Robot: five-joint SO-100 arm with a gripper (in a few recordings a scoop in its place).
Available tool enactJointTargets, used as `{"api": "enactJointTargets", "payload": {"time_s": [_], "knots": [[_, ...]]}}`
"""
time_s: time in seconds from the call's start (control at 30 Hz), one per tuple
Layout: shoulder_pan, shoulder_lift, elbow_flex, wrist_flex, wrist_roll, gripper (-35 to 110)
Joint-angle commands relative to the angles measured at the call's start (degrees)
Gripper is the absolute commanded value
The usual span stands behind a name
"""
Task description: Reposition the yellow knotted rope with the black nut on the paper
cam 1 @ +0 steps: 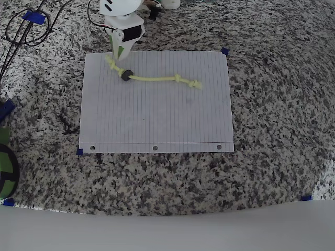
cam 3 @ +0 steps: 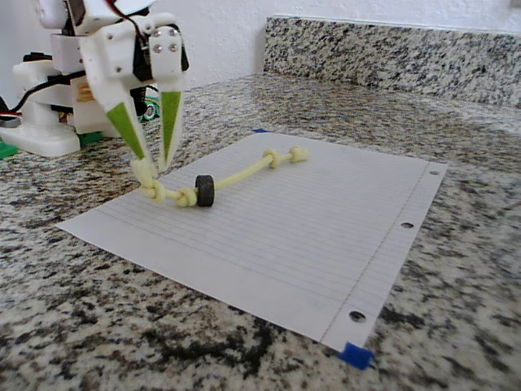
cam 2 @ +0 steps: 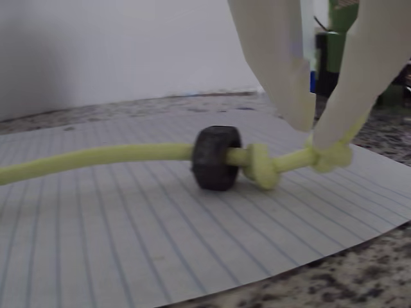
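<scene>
The yellow knotted rope (cam 1: 157,79) lies across the far half of the white lined paper (cam 1: 157,115), on a granite counter. The black nut (cam 1: 126,75) is threaded on it close to the left-end knots. In the wrist view the nut (cam 2: 217,157) stands on edge beside a knot, and the rope (cam 2: 96,159) runs off to the left. My gripper (cam 3: 152,161) points down at the paper's far left corner. Its green-tipped fingers are slightly apart at the rope's end knot, which is lifted slightly off the paper (cam 3: 309,236). The nut (cam 3: 204,191) rests on the sheet.
Black cables (cam 1: 26,29) coil at the counter's top left. A green and black object (cam 1: 5,162) sits at the left edge. Blue tape pieces (cam 1: 225,51) mark the paper's corners. The arm's white base (cam 3: 49,122) stands behind the sheet, with a granite backsplash (cam 3: 391,49) beyond.
</scene>
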Motion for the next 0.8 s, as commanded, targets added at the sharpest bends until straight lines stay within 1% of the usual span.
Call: {"api": "enactJointTargets", "payload": {"time_s": [0.0, 0.13, 0.4, 0.57, 0.67, 0.77], "knots": [[-2.0, 2.7, -2.1, 3.8, 0.6, 0], [-0.7, 2.5, -1.7, 3.2, -0.3, 0], [6.2, -2.4, -1.9, -8.3, -1.9, 0], [6.5, -1.9, -2.6, -12.2, -4.1, 0], [5.3, 0.7, -2.7, -11.3, -4.7, 0], [3.8, 3.9, -2.3, -5.4, -4.2, 0]]}}
